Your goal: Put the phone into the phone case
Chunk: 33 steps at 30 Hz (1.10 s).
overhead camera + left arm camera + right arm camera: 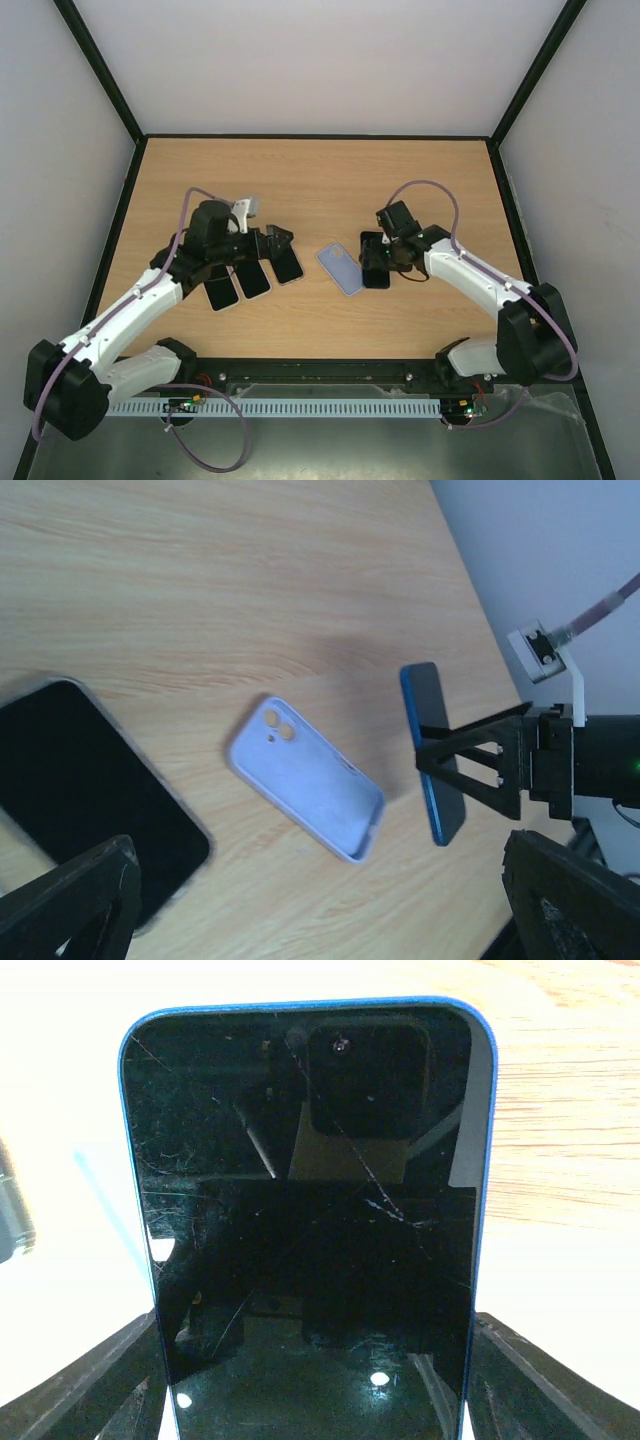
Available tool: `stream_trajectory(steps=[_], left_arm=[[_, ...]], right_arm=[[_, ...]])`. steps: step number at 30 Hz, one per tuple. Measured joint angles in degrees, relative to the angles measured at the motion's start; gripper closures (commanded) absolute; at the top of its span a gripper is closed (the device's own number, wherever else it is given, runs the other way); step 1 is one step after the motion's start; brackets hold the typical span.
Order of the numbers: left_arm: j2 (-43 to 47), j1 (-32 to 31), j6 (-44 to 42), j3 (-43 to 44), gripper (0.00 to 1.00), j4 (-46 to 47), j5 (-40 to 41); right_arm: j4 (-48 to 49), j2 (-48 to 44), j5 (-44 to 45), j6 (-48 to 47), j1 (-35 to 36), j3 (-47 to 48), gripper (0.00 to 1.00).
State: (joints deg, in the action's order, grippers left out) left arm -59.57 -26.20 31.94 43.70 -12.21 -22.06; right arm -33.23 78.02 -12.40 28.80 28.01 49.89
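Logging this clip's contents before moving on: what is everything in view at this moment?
phone case: 1, lilac, lying flat mid-table, hollow side up
blue phone: 1, blue rim, dark scratched screen, held roughly flat just right of the case
dark phones: 3, black, flat in a row, left of the case
table: 1, light wood, under everything
left pincer: 1, black, open above the dark phones
right pincer: 1, black, shut on the blue phone

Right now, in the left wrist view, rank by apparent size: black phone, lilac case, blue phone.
1. black phone, nearest the camera, partly cut off.
2. lilac case.
3. blue phone, turned nearly edge-on, so it shows narrow.
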Motion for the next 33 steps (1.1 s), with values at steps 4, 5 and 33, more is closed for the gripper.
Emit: stream_trajectory(steps=[4,5,33], left_arm=[[-1.4,-3.8,3.8,-1.8,0.01,5.1,-0.8],[-2.0,-4.6,4.7,-2.2,0.01,6.5,-1.0],[-11.6,-13.9,15.0,-5.4,0.68,24.6,-1.9]], right_arm=[[1.2,-2.6,-0.5,1.3,4.4,0.0,0.37],[1.8,-3.2,-0.6,1.4,5.4,0.0,0.37],[23.6,-8.6,-1.8,4.3,20.4,-5.9,0.38]])
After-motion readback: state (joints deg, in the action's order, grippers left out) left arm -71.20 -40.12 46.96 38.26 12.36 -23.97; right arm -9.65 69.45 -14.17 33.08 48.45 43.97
